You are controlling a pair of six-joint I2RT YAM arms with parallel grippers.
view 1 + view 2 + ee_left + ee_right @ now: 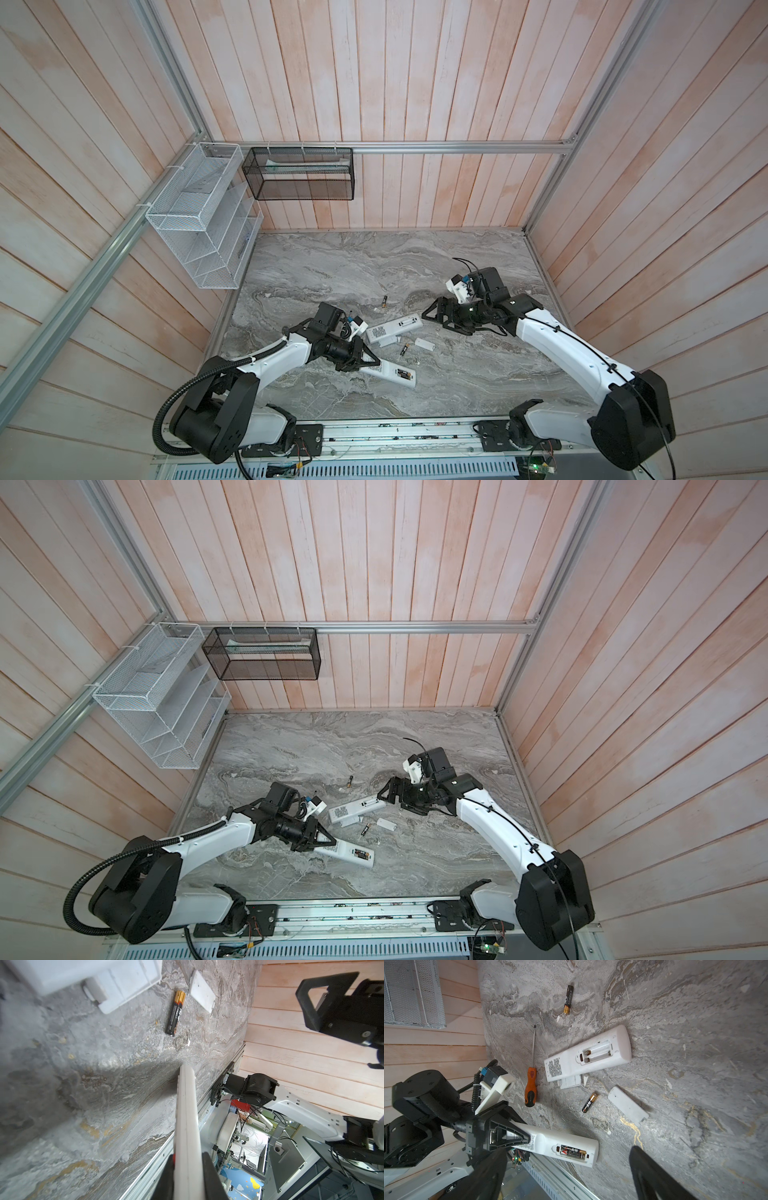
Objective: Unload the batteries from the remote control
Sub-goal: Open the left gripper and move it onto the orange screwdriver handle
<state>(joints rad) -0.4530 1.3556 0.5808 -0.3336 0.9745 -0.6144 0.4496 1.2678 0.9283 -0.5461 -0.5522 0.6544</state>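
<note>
Batteries [402,375] fill the remote [386,370] that the left claw [373,362] grasps steady, in a top view. Left wrist: a loose battery [175,1013] lies beyond the remote. Right wrist: right claw [569,1176] released, apart from the remote; next it likely pries them out.

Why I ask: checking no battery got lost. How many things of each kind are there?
Remotes: 2 (one open and empty; one in the left claw)
Batteries: 4 (2 loose; 2 in the held remote)
Battery covers: 2
Screwdriver: 1
Total: 9
</note>
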